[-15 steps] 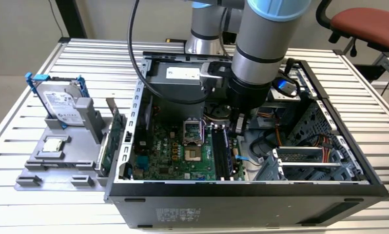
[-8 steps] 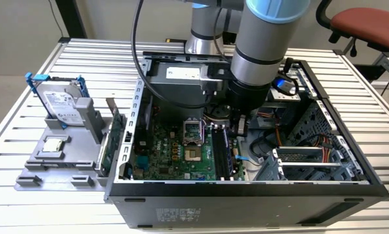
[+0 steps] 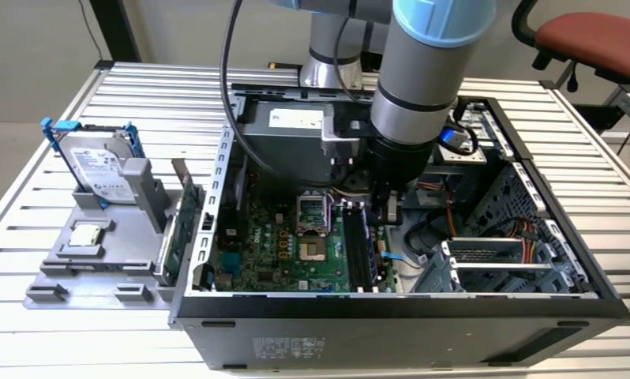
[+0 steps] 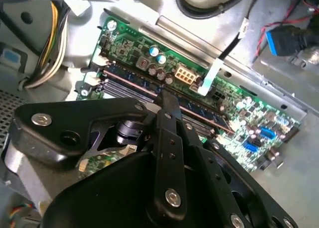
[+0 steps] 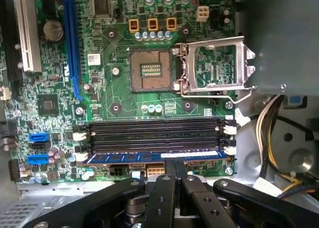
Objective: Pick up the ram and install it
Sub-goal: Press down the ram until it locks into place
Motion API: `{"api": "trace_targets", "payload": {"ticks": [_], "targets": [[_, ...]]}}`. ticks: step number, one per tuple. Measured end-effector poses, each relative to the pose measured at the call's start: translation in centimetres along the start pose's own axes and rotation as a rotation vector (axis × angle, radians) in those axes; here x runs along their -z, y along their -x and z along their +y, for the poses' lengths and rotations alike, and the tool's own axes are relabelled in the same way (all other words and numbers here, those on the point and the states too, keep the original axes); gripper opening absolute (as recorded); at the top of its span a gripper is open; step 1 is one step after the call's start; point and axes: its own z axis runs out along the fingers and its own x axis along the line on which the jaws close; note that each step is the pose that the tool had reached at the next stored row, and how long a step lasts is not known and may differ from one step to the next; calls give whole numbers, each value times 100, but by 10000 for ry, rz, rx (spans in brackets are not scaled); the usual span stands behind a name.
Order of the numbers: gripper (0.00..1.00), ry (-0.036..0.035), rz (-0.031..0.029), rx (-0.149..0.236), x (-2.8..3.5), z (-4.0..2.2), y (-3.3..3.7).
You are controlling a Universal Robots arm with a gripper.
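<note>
The ram [image 5: 124,157], a thin dark blue stick, stands on edge in the memory slot [image 5: 154,147] nearest my gripper, level between its white end clips. In the second wrist view the ram [image 4: 130,80] runs slantwise across the board. My gripper [image 5: 174,164] is shut, its two fingers pressed together with the tips on the ram's top edge near its middle, and nothing is held between them. The gripper [image 4: 167,96] shows the same contact in the second wrist view. In the exterior view the gripper [image 3: 387,212] reaches down into the open computer case [image 3: 399,308] over the memory slots [image 3: 359,249].
Three empty black slots [image 5: 154,131] lie beside the ram. The CPU socket [image 5: 149,68] is bare, its metal frame [image 5: 214,66] flipped open. Cable bundles [image 5: 271,133] hang by the slots. A grey stand holds a hard drive [image 3: 99,170] and a green card [image 3: 183,225] at the exterior view's left.
</note>
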Motion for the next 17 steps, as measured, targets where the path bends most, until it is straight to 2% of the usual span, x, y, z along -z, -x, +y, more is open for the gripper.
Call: {"api": "trace_targets", "payload": {"ticks": [3, 6, 14, 16, 17], "targets": [[0, 0, -10, 338, -28, 7, -1], [0, 0, -13, 468, -30, 8, -2], [0, 3, -7, 746, -168, 10, -3], [0, 2, -14, 759, -162, 12, -3], [0, -3, -35, 762, -124, 11, 0]]}}
